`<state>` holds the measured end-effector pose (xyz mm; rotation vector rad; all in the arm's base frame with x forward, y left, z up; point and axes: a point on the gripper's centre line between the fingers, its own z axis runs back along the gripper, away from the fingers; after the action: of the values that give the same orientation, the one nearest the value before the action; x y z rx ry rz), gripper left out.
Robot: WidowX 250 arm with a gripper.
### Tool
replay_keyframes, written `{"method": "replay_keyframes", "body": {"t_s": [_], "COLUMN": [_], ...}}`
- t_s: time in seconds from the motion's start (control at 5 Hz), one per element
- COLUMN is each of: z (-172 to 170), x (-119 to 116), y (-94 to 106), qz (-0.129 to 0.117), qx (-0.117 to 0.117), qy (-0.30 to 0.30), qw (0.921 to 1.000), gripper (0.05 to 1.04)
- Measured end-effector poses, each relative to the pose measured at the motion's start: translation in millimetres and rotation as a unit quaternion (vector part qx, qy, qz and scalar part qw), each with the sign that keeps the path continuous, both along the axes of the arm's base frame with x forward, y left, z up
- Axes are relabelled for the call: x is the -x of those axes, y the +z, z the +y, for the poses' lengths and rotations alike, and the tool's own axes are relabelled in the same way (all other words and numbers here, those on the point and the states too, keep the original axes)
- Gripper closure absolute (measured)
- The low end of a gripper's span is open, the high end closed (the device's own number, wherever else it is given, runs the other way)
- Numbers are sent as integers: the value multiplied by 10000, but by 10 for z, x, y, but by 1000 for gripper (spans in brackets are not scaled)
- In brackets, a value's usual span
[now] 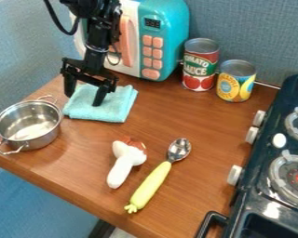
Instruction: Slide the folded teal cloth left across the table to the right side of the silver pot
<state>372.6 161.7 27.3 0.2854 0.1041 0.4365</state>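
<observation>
Cloth (118, 110) sits left of centre; probably light, floppy, grippy and unbreakable, so I'd pinch its near edge. Gripper's (85, 94) right over it, fingers spread, grasping nothing. Wooden table (198, 179): spoon (154, 181) near, pot (39, 140) left, stove (260, 160) right, then cans (200, 69), microwave (178, 32) and blue wall (254, 30) far.
</observation>
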Motion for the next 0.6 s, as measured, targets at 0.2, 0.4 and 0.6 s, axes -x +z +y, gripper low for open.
{"method": "replay_keyframes", "body": {"t_s": [0.2, 0.4, 0.6], "z": [-211, -376, -537], "x": [82, 92, 151], "y": [146, 394, 438], "qz": [-519, -1020, -945], "qx": [453, 763, 984], "qy": [-222, -405, -633], "qw": [9974, 9910, 9886], "gripper": [83, 83, 83]}}
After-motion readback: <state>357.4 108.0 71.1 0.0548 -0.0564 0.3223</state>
